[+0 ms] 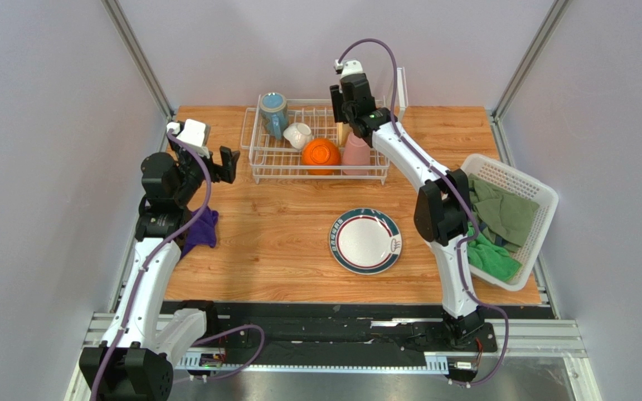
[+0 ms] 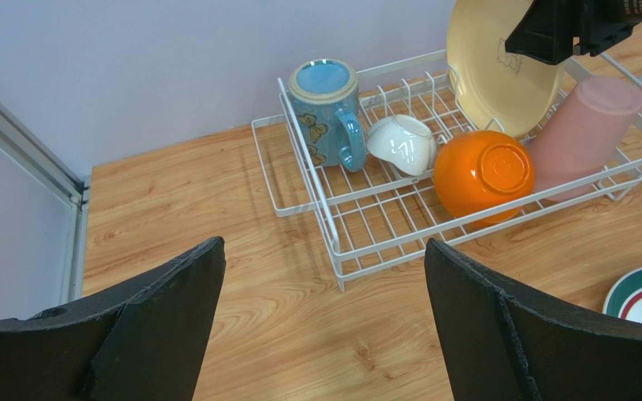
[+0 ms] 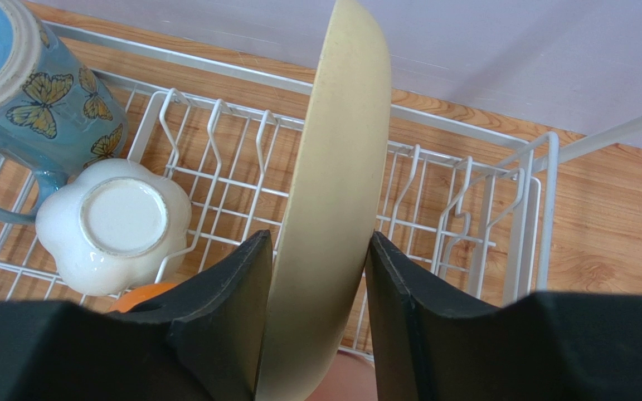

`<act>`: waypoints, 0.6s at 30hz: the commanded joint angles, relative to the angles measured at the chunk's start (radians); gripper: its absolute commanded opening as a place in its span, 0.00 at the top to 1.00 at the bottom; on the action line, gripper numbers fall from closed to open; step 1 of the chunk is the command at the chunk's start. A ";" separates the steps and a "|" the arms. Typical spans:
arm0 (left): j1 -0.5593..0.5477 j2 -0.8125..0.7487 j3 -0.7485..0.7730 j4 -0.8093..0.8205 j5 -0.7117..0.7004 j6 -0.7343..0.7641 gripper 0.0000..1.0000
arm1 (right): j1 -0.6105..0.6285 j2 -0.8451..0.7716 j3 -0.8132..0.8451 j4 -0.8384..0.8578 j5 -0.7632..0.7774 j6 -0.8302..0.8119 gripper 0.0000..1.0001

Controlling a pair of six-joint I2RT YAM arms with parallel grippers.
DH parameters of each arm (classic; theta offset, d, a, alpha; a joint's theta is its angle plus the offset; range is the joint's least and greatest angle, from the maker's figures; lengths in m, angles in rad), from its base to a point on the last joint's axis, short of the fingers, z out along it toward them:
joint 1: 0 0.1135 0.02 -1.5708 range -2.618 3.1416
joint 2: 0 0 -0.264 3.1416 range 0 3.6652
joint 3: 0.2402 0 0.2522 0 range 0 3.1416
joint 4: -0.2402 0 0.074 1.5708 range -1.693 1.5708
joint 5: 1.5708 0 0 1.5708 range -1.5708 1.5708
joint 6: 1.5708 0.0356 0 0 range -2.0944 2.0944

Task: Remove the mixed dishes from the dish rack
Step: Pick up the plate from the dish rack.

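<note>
Right gripper [image 3: 318,242] above the dish rack [image 1: 253,159], upper centre of the top view. Its fingers straddle the cream-yellow plate [image 3: 341,125], which stands on edge, and appear pressed to both faces. Pink tumbler [image 2: 580,125] and orange bowl [image 2: 483,171] crowd its base. Left gripper [image 2: 324,246] is wide open, empty and well apart.

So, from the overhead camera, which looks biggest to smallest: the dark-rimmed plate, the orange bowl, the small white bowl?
Largest: dark-rimmed round plate.
Middle: orange bowl, clearly smaller.
Smallest: small white bowl.
</note>
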 commanded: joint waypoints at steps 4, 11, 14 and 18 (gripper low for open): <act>0.004 -0.013 -0.003 0.039 0.008 -0.004 0.03 | 0.002 0.003 0.043 0.053 0.017 0.000 0.62; 0.004 -0.014 -0.002 0.037 0.008 -0.007 0.03 | 0.002 -0.022 0.059 0.053 0.033 0.011 0.74; 0.004 -0.014 0.000 0.037 0.008 -0.012 0.03 | 0.002 -0.030 0.072 0.045 0.047 0.017 0.78; 0.004 -0.017 0.000 0.037 0.011 -0.013 0.03 | 0.002 -0.045 0.074 0.044 0.067 0.020 0.86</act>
